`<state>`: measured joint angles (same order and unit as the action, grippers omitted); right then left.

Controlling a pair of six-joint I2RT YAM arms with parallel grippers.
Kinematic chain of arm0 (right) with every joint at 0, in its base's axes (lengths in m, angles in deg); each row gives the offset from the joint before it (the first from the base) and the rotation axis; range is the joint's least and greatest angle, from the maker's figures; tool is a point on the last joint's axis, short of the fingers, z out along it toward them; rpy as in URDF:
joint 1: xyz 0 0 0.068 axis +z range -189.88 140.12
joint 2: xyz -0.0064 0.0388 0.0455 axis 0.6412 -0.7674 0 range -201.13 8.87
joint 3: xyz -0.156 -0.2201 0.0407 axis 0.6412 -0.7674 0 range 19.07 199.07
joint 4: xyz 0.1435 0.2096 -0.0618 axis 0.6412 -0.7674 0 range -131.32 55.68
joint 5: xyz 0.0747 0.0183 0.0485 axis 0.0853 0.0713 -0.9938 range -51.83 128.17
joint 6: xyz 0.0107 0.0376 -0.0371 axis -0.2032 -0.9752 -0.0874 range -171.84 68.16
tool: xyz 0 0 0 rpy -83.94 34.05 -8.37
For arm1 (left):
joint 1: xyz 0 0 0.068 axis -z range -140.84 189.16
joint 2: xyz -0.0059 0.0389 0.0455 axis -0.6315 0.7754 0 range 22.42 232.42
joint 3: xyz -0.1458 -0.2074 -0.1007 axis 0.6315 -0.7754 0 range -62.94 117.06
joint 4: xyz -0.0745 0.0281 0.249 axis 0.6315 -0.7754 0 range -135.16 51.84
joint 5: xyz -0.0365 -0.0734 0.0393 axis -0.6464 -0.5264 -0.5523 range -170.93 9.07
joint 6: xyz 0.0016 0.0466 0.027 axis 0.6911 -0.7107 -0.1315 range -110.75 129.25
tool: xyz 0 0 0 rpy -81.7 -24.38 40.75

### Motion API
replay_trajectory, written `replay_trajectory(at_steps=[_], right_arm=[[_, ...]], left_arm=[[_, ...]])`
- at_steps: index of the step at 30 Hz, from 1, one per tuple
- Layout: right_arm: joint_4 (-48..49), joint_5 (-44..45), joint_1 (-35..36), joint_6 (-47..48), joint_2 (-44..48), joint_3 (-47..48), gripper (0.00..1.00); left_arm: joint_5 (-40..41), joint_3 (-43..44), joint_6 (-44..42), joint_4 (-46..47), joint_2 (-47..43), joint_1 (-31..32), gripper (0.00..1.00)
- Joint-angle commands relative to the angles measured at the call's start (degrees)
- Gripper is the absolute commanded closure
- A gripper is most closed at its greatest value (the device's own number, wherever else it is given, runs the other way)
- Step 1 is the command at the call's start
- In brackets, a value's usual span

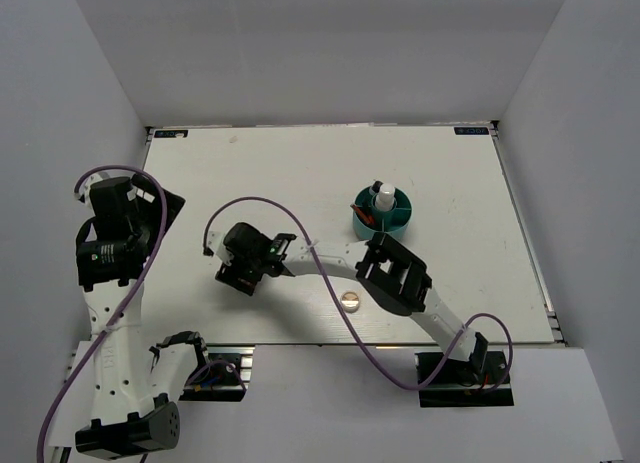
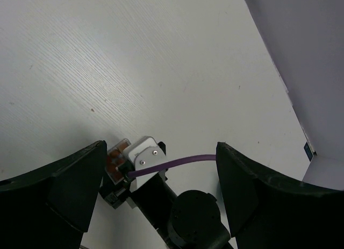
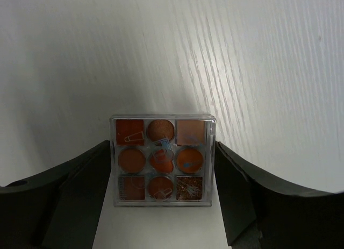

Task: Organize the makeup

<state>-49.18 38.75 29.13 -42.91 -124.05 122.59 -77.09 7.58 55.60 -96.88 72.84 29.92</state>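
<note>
Bottle (image 1: 384,195) and sticks (image 1: 369,218) already stand in the teal cup (image 1: 405,221), upper right. Remaining: the compact (image 1: 351,301) (lower centre of the desk (image 1: 250,173)) and the palette (image 3: 161,168), which the right hand (image 3: 162,149) straddles; I cannot tell whether it is pinched. The left hand (image 2: 160,152) is spread and empty.

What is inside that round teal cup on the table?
A white bottle stands in the round teal divided cup, with a thin dark stick beside it and something reddish at its left wall. What lies beneath them is hidden.

light: bright, even, overhead | shadows: soft | glare: small glints on palette (image 3: 161,162) lid | wrist views: near edges dark, blurred
</note>
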Motion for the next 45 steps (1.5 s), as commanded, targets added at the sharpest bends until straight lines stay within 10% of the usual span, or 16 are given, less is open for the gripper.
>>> replay_trajectory(at_steps=[1,17,30,45], right_arm=[[-6.9,1.5,-2.1,5.4,3.2,-6.5,0.34],[-13.2,-9.4,-7.4,16.1,22.4,-35.1,0.34],[-22.1,-9.2,-7.9,20.1,15.2,-27.4,0.11],[-29.0,-6.3,-7.8,17.9,8.7,-20.8,0.16]], left_arm=[[-0.7,-0.5,-0.4,0.4,-0.8,0.2,0.08],[-3.0,-3.2,0.1,1.1,-3.0,0.2,0.08],[-3.0,-2.9,0.8,-0.5,-4.9,-0.3,0.08],[-2.6,-2.9,1.5,-1.7,-6.4,-0.3,0.07]])
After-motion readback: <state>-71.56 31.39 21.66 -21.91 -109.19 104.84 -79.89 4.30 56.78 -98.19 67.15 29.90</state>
